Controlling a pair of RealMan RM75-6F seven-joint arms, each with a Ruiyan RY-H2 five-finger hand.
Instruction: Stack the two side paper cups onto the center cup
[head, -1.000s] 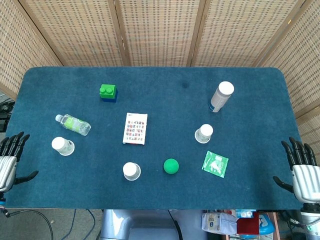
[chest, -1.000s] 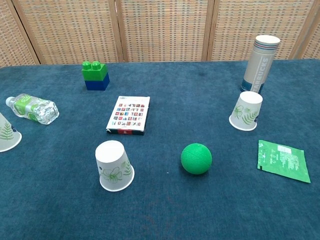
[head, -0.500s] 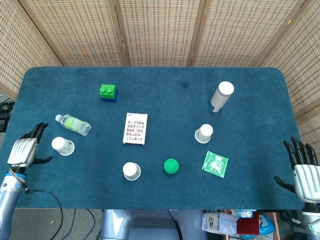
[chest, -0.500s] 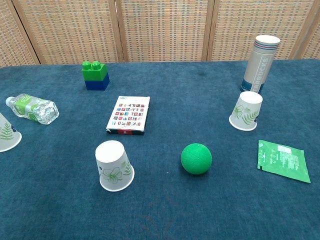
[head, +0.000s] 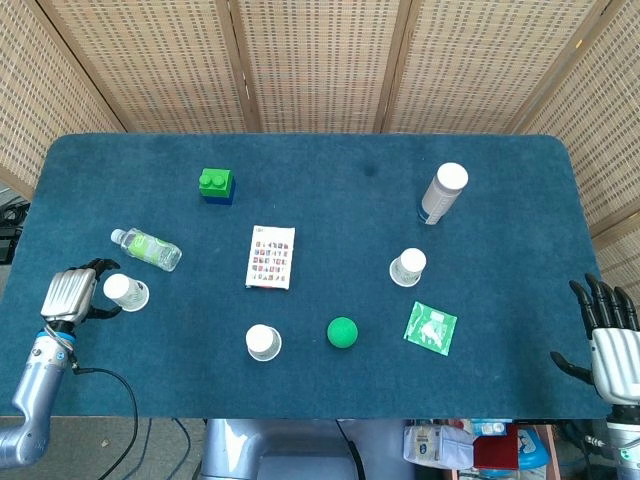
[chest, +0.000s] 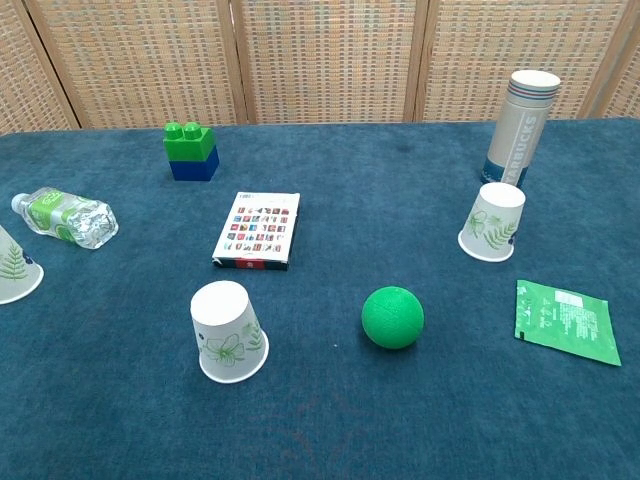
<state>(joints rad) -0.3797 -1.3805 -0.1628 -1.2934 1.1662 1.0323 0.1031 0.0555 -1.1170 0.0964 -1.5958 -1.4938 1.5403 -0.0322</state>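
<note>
Three white paper cups with green leaf prints stand upside down on the blue table. The left cup (head: 124, 291) (chest: 15, 268) is near the left edge, the center cup (head: 263, 342) (chest: 228, 330) near the front, and the right cup (head: 408, 266) (chest: 493, 222) further back on the right. My left hand (head: 70, 293) sits just left of the left cup, fingers spread toward it and holding nothing; I cannot tell whether they touch. My right hand (head: 610, 345) hangs open off the table's right front corner. Neither hand shows in the chest view.
A water bottle (head: 147, 248) lies just behind the left cup. A green and blue block (head: 216, 185), a card box (head: 271, 257), a green ball (head: 342, 332), a green packet (head: 430, 328) and a tall tumbler (head: 442, 193) are spread over the table (head: 330, 200).
My left hand has moved right and inward from the table's left edge up beside the left cup. The right hand has barely moved. No cup has moved.
</note>
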